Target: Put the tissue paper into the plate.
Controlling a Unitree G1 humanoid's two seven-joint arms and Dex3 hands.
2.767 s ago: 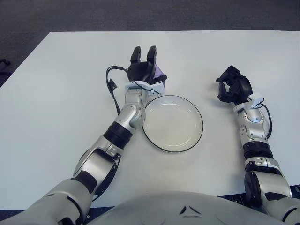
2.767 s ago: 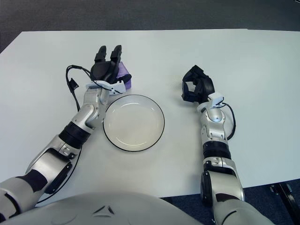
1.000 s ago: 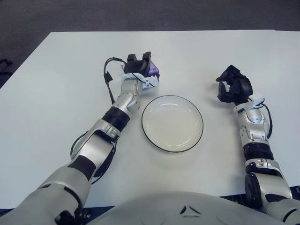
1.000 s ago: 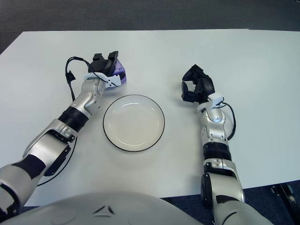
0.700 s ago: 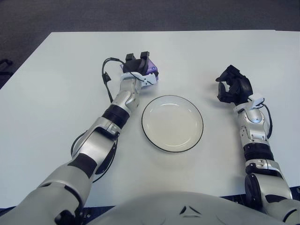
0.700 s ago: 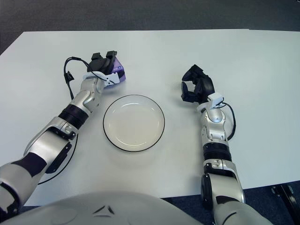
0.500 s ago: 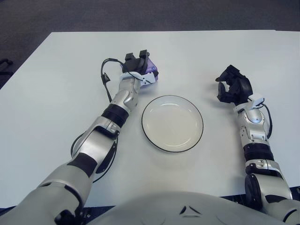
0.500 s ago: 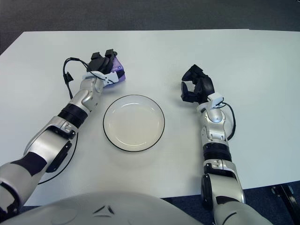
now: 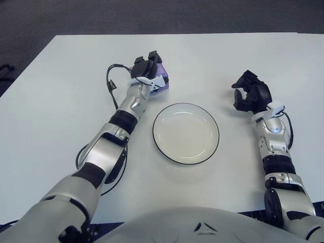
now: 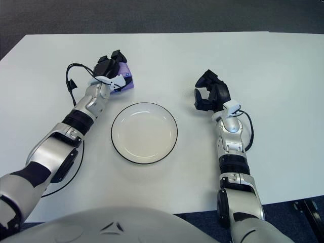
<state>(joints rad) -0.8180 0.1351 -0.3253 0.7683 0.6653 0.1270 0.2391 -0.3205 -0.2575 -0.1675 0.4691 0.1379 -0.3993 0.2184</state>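
Gripping the small purple tissue packet (image 9: 160,82), the left hand (image 9: 145,69) holds it just behind the round white black-rimmed plate (image 9: 186,133) — plate empty, placement outstanding.

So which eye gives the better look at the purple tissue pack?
The right eye view: more of the purple tissue pack shows beside the left hand gripping it. The left eye view shows only a sliver past the fingers. The plate holds nothing.

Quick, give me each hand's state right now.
Left hand: fingers closed on the purple tissue packet, beyond the plate.
Right hand: fingers curled, holding nothing, right of the plate.
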